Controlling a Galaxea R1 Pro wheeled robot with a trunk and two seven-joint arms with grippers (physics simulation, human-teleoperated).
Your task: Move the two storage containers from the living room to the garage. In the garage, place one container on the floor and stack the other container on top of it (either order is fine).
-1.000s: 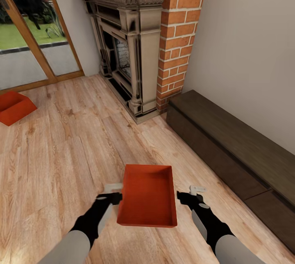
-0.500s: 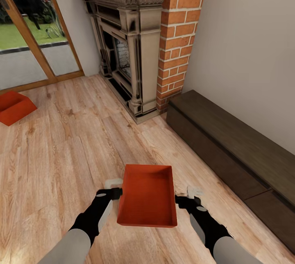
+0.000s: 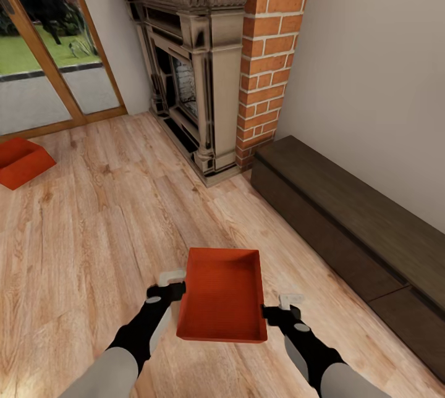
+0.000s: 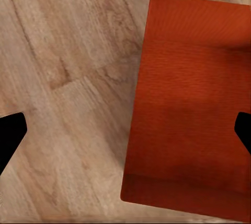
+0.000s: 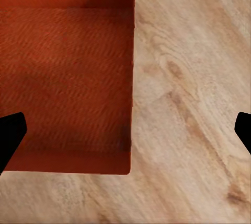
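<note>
An orange-red storage container point(image 3: 224, 295) sits on the light wood-plank floor point(image 3: 105, 219) in the lower middle of the head view, its open top facing up and its long sides running away from the robot. The left tool point(image 3: 168, 287) is at the container's left wall near the middle, its dark fingers touching or just beside the rim. The right tool point(image 3: 276, 310) is at the right wall, nearer the front corner, also right up against it.

In the left wrist view the container point(image 4: 191, 109) takes up the right half of the frame over the planks, and the two dark fingertips point(image 4: 9, 135) show at the far left and far right edges, spread wide with one over the floor and one over the bin. In the right wrist view the bin point(image 5: 65, 72) takes up the upper left, and the fingertips point(image 5: 10, 132) again sit at opposite edges, wide apart. Both tools are spread and hold nothing.

The second storage container point(image 3: 21, 162) lies at the left edge of the head view, well apart from the first, close to the wooden-framed glass door point(image 3: 43, 70). A brick fireplace point(image 3: 204, 70) with a pale mantel stands at the upper middle, and a long dark wooden bench point(image 3: 352, 231) runs along the beige wall point(image 3: 377, 64) on the right.
</note>
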